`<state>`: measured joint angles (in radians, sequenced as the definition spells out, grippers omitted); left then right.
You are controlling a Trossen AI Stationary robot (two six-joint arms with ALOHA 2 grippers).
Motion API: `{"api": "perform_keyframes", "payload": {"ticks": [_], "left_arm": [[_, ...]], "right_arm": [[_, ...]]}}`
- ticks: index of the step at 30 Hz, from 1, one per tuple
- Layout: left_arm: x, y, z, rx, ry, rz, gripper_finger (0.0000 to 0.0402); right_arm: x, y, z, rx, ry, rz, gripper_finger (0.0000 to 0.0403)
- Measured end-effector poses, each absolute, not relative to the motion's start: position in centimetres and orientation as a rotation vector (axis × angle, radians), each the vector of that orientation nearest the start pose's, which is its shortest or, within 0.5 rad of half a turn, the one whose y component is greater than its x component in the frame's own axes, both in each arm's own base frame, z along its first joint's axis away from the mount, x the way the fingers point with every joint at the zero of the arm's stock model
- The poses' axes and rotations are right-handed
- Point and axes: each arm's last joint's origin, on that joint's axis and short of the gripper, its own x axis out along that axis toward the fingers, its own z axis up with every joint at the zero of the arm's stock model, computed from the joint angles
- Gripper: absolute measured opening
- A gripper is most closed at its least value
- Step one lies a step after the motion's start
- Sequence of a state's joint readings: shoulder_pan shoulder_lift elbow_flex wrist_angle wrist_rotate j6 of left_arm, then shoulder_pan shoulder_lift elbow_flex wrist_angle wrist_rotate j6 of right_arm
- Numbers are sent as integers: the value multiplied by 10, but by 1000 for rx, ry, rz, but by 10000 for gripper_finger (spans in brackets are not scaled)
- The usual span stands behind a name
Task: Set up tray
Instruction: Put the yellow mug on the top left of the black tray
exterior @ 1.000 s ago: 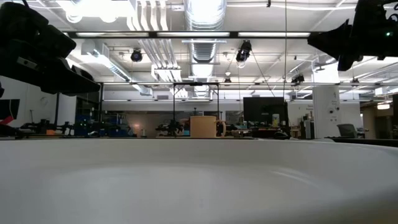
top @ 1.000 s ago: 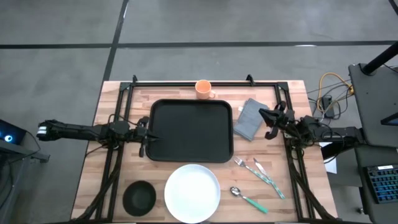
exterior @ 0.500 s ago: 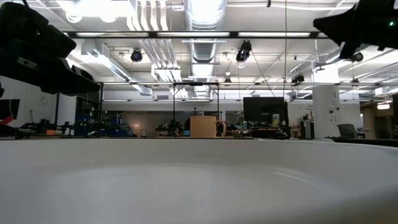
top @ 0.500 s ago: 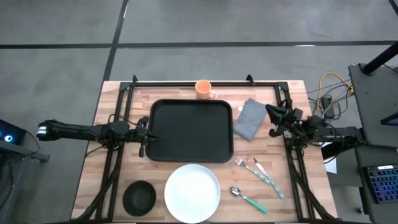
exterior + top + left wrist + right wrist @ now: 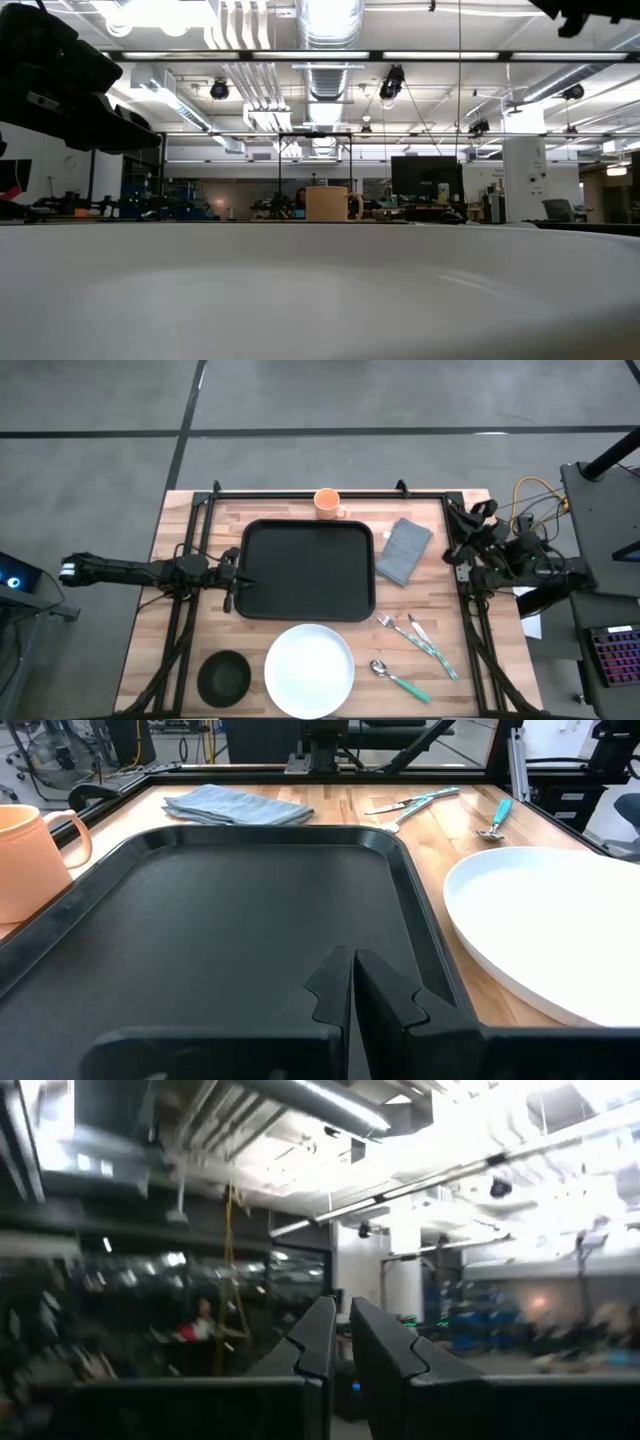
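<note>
The black tray point(image 5: 305, 570) lies flat in the middle of the table; the left wrist view shows its floor point(image 5: 200, 930). My left gripper point(image 5: 241, 582) is shut, its tips point(image 5: 352, 985) over the tray's left rim. My right gripper point(image 5: 455, 520) is raised at the table's right edge, right of the blue-grey cloth point(image 5: 403, 550). It is shut point(image 5: 340, 1342) and points up into the room. A white plate point(image 5: 310, 670) sits on the table near the tray's near edge, and it fills the lower half of the low view point(image 5: 320, 290). My left gripper has its shut fingers over the tray's left rim, coming level from the table's left. The fingers are well above the rim and do not touch it.
An orange cup point(image 5: 327, 503) stands beyond the tray's far edge. A small black bowl point(image 5: 224, 677) sits left of the plate. A fork point(image 5: 398, 628), a knife point(image 5: 432, 643) and a teal-handled spoon point(image 5: 400, 678) lie right of the plate. Black frame rails run along the table's left, right and far sides.
My right gripper has drawn back from beside the cloth toward the table's right and far edges. It has risen and tipped upward, and has almost left the top of the low view. Left arm, tray and the other things have kept still.
</note>
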<state>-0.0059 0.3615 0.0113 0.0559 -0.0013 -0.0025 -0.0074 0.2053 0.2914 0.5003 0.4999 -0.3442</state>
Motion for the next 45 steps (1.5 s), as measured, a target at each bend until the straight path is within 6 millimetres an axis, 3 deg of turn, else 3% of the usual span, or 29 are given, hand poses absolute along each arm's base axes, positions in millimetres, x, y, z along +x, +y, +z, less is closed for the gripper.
{"api": "perform_keyframes", "payload": {"ticks": [9,17,24,29,34,45], "left_arm": [[116,-1,141,-2,295,-4,0],[116,-1,141,-2,295,-3,0],[116,-1,141,-2,295,-3,0],[116,-1,141,-2,295,-3,0],[116,-1,141,-1,294,0,0],[116,-1,141,-1,295,-1,0]], "right_arm": [[127,-17,319,-458,-259,-622,28],[172,-30,361,-455,-31,-827,28],[200,-50,372,-342,85,-634,28],[211,-82,357,-298,161,-685,29],[217,-115,334,-164,195,-525,29],[239,-151,275,-5,379,-515,29]]}}
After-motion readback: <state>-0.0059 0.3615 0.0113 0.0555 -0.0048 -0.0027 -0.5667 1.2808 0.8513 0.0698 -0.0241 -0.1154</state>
